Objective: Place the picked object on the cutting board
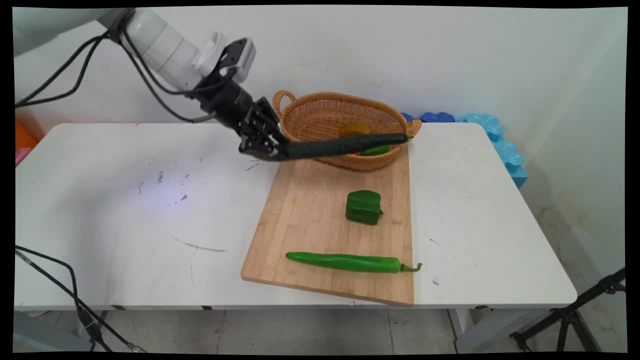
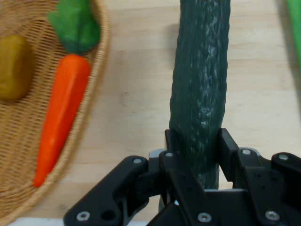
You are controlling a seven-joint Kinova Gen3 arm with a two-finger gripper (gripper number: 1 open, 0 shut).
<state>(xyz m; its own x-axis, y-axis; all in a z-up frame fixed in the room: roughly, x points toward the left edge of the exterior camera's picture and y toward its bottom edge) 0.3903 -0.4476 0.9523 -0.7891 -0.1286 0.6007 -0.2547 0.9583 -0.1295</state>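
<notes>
My gripper (image 1: pixel 280 150) (image 2: pixel 197 141) is shut on one end of a long dark green cucumber (image 1: pixel 345 145) (image 2: pixel 202 80), held level above the far end of the wooden cutting board (image 1: pixel 310 220) (image 2: pixel 136 94). The cucumber's free end reaches across the front of the wicker basket (image 1: pixel 320 112) (image 2: pixel 19 155). In the basket lie an orange carrot (image 2: pixel 61 113) with green leaves and a brownish potato (image 1: pixel 355 128) (image 2: pixel 14 66). On the board sit a green bell pepper (image 1: pixel 364 207) and, near the front edge, a long green chili (image 1: pixel 350 262).
The board lies on the white table (image 1: pixel 125 210), right of centre, with the basket at its far end. Blue foam pieces (image 1: pixel 495 135) sit past the table's far right corner. A black stand (image 1: pixel 575 315) is at lower right. Cables (image 1: pixel 65 290) hang at lower left.
</notes>
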